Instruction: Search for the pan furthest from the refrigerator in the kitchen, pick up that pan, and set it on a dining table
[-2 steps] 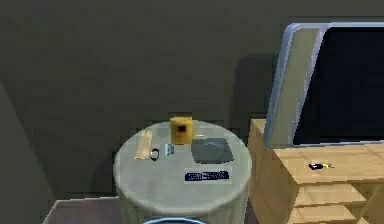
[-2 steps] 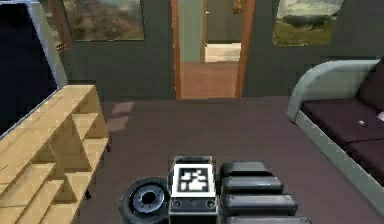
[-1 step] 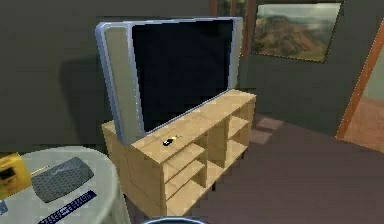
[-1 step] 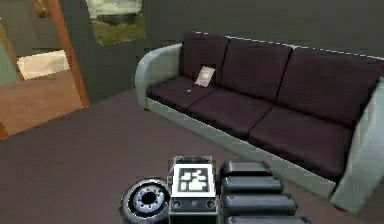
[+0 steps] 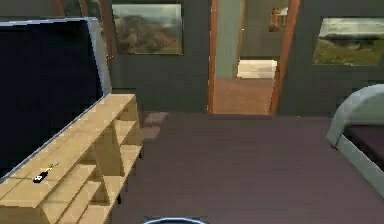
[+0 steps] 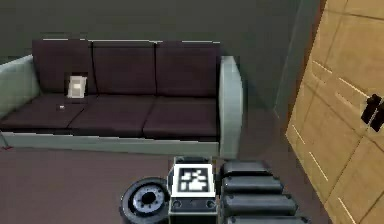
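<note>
Barely started, I'd say, whole job left: it's a living room, TV [image 5: 45, 85] left, doorway [image 5: 243, 60] far ahead, sofa [image 6: 120, 95] alongside. Can't tell where the pan is, or whether the tool [image 6: 146, 201] holds anything.

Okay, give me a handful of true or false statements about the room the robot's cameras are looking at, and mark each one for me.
1. A large dark television stands on a light wooden shelf unit at the forward view's left. True.
2. The doorway ahead is blocked by a shut door. False: it stands open, with another room beyond it.
3. The sofa in the arm side view has dark cushions on a pale grey frame. True.
4. The sofa's cushions are bare. False: a small pale object sits at the back of the left seat.
5. Framed pictures hang on the wall on both sides of the doorway. True.
</note>
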Available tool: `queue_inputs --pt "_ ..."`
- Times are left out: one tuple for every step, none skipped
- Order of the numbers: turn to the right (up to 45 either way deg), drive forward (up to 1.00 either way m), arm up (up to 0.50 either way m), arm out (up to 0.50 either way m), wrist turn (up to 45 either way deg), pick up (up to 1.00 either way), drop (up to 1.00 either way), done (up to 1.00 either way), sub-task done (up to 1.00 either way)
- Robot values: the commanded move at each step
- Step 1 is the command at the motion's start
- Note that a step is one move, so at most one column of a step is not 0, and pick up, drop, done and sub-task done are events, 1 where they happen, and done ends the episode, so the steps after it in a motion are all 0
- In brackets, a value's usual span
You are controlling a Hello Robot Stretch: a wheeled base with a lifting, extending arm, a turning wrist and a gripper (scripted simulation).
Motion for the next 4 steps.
queue_inputs --pt "-45.0 0.00 0.00 0.00 0.0 0.00 0.00 0.00 0.00" --pt "-45.0 0.00 0.00 0.00 0.0 0.00 0.00 0.00 0.00" --pt "-45.0 0.00 0.00 0.00 0.0 0.00 0.00 0.00 0.00" --pt "-30.0 0.00 0.00 0.00 0.0 0.00 0.00 0.00 0.00"
